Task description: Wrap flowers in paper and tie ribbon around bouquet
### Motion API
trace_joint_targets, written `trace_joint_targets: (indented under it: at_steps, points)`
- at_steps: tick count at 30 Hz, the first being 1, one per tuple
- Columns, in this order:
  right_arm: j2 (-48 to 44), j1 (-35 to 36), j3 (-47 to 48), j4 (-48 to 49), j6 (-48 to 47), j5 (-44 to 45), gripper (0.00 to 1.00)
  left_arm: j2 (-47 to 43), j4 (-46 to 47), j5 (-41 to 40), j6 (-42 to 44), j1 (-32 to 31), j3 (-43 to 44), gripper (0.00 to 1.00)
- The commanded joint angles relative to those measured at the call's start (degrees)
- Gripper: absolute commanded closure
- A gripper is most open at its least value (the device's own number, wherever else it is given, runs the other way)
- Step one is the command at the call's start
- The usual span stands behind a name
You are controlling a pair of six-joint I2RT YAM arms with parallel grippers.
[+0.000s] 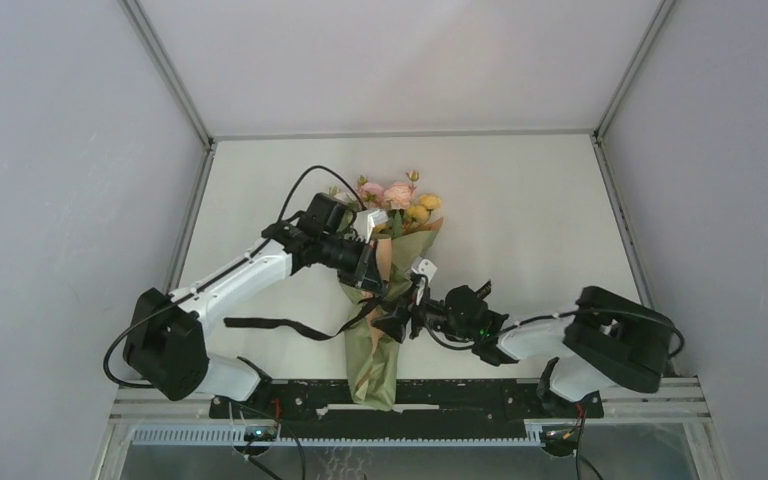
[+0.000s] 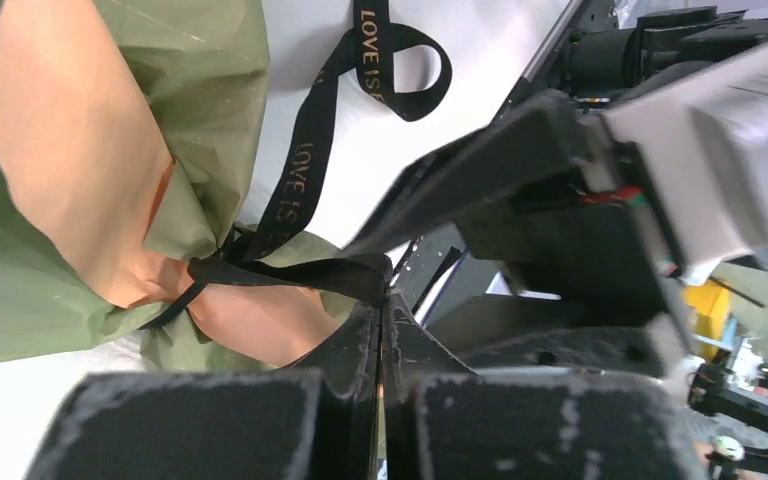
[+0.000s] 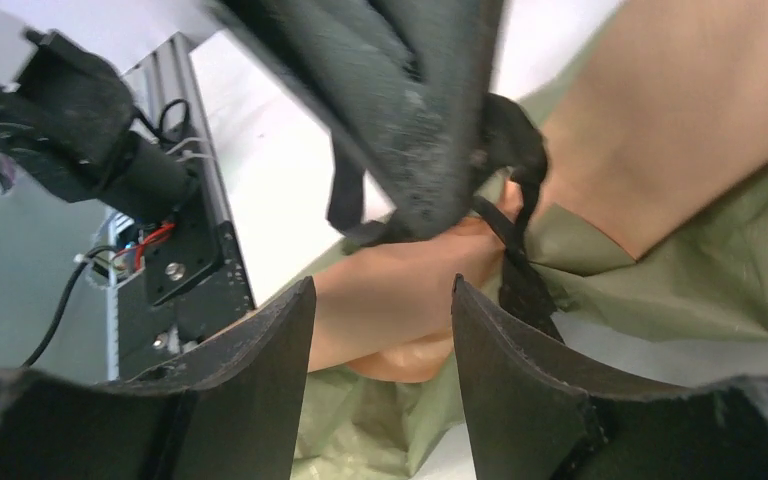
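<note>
The bouquet lies lengthwise mid-table, its flowers point(image 1: 400, 195) at the far end and the olive paper point(image 1: 372, 360) cone pointing at the near edge. The black ribbon point(image 1: 280, 325) trails left from the cone's waist. In the left wrist view the ribbon point(image 2: 305, 170), printed with gold letters, loops round the pinched paper point(image 2: 20, 290), and my left gripper point(image 2: 388, 295) is shut on it. My right gripper point(image 3: 380, 295) stands open over the tan paper point(image 3: 400, 300), nothing between its fingers. The left gripper's fingers point(image 3: 410, 130) hold the ribbon point(image 3: 525, 275) just beyond.
Both grippers crowd together at the bouquet's waist, the left gripper point(image 1: 378, 283) and the right gripper point(image 1: 397, 318) nearly touching. A black and aluminium rail point(image 1: 440, 400) runs along the near edge under the cone's tip. Grey walls enclose the white table point(image 1: 520, 200).
</note>
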Motion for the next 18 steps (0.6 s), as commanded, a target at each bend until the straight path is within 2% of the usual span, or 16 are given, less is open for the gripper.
trace_joint_targets:
  at_steps: [1, 8, 11, 15, 16, 17, 18]
  points:
    - [6.7, 0.2, 3.0, 13.0, 5.8, 3.6, 0.38, -1.5, 5.4, 3.5, -5.0, 0.5, -2.1, 1.00]
    - [14.8, 0.2, 5.4, 20.9, 10.8, 4.2, 0.38, -2.5, 8.5, 4.0, -7.7, 0.5, -5.2, 1.00]
    - [16.8, 0.2, 6.0, 21.4, 12.2, 6.3, 0.39, -3.1, 9.8, 4.0, -8.5, 0.5, -6.1, 1.00]
    - [17.9, -0.2, 6.5, 21.1, 13.5, 7.1, 0.53, -3.4, 10.7, 4.3, -9.5, 0.7, -6.4, 1.00]
    - [17.9, -0.3, 6.5, 20.7, 13.8, 7.0, 0.59, -3.4, 10.6, 4.3, -9.5, 0.7, -6.4, 1.00]
    - [17.7, -0.5, 6.5, 20.4, 13.9, 6.8, 0.68, -3.3, 10.8, 4.4, -9.6, 0.7, -6.5, 1.00]
    - [17.6, -0.6, 6.5, 19.9, 14.1, 6.5, 0.71, -3.3, 11.0, 4.3, -9.8, 0.9, -6.5, 1.00]
